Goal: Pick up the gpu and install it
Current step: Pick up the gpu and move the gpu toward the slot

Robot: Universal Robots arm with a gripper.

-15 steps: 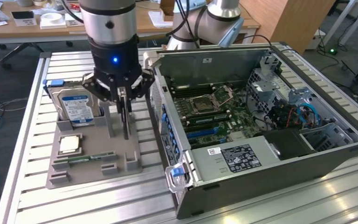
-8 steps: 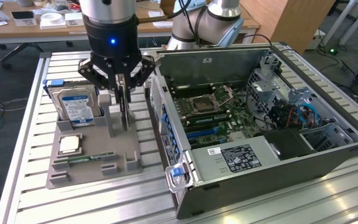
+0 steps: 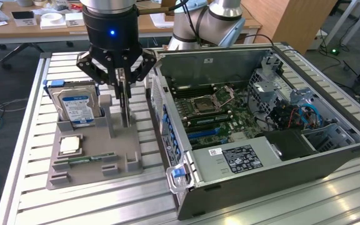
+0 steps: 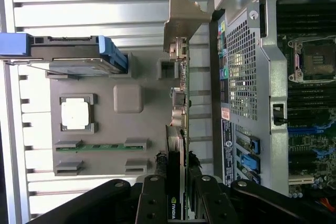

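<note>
Jaws gripping upright gpu (image 4: 177, 150), grey tray (image 4: 113, 129) w/ HDD (image 4: 68, 56), PC case (image 4: 244, 51) beside

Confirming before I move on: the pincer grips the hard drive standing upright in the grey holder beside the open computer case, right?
No. The exterior view shows the pincer gripping the graphics card, not the hard drive; the card is held upright above the grey holder beside the open computer case.

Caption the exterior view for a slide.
Black robot hand clamps the thin upright black GPU card above its grey holder tray, beside the open computer case.
</note>
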